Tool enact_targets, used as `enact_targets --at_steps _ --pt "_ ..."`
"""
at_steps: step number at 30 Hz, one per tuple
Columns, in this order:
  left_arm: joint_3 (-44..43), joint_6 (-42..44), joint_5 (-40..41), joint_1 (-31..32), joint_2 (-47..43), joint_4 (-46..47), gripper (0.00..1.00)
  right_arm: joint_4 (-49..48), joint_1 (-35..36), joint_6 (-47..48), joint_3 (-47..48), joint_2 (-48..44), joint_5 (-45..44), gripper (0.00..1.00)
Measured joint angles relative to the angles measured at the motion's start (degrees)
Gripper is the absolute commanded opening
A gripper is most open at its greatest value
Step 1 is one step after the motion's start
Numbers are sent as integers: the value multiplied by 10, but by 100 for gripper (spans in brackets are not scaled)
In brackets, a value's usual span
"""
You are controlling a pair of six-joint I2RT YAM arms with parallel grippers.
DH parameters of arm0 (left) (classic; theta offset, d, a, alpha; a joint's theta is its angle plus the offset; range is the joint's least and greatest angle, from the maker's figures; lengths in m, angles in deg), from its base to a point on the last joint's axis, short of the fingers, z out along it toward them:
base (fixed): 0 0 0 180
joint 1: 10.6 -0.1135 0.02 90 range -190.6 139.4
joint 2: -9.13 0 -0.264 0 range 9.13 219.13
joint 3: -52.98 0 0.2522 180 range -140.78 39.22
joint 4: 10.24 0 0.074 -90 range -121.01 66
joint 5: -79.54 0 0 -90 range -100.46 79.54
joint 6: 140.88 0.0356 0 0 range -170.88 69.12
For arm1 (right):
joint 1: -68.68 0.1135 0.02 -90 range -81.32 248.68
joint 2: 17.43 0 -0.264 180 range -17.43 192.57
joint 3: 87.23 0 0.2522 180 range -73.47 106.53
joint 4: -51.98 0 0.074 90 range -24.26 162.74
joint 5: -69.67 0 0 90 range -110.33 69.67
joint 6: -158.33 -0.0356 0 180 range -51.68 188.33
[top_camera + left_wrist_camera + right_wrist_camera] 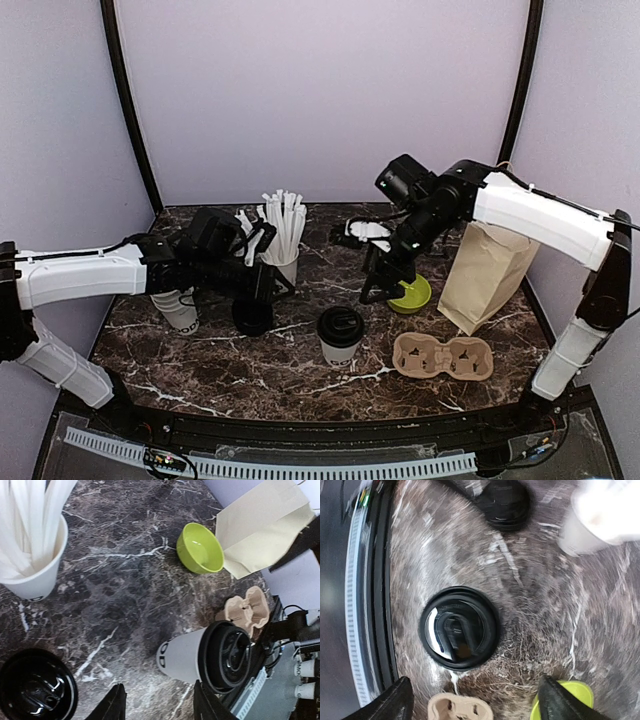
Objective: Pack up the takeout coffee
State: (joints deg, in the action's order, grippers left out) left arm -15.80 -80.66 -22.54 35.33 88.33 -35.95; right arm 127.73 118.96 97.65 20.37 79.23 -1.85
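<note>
The takeout coffee [340, 335], a white paper cup with black lettering and a black lid, stands upright at the table's middle front. It also shows in the left wrist view [200, 655] and, from above, in the right wrist view [459, 628]. My left gripper [268, 288] hovers to the left of it and behind, open [160, 707], with only bare table between its fingers. The right gripper [378, 285] hangs above the table behind and to the right of the cup, open and empty [477, 702].
A brown pulp cup carrier [443, 357] lies right of the coffee. Behind it sit a lime green bowl [410, 293] and a tan paper bag [485, 275]. A cup of white straws [283, 262], a black lid pile [252, 318] and lidless white cups [178, 308] stand left.
</note>
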Motion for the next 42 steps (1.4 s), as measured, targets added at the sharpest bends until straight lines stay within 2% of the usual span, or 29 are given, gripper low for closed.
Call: enact_targets --at_steps 5,10,20,42 --pt "16 -54 -70 5 14 65 46 -92 -108 -75 -115 -51 106 56" --pt "17 -84 -108 17 52 94 45 -144 -126 -128 -192 -50 184 48" --pt "17 -110 -130 30 78 102 44 -196 -127 -177 -230 -1 267 48" --pt "17 -114 -145 38 117 113 45 -207 -128 -180 -247 21 290 51"
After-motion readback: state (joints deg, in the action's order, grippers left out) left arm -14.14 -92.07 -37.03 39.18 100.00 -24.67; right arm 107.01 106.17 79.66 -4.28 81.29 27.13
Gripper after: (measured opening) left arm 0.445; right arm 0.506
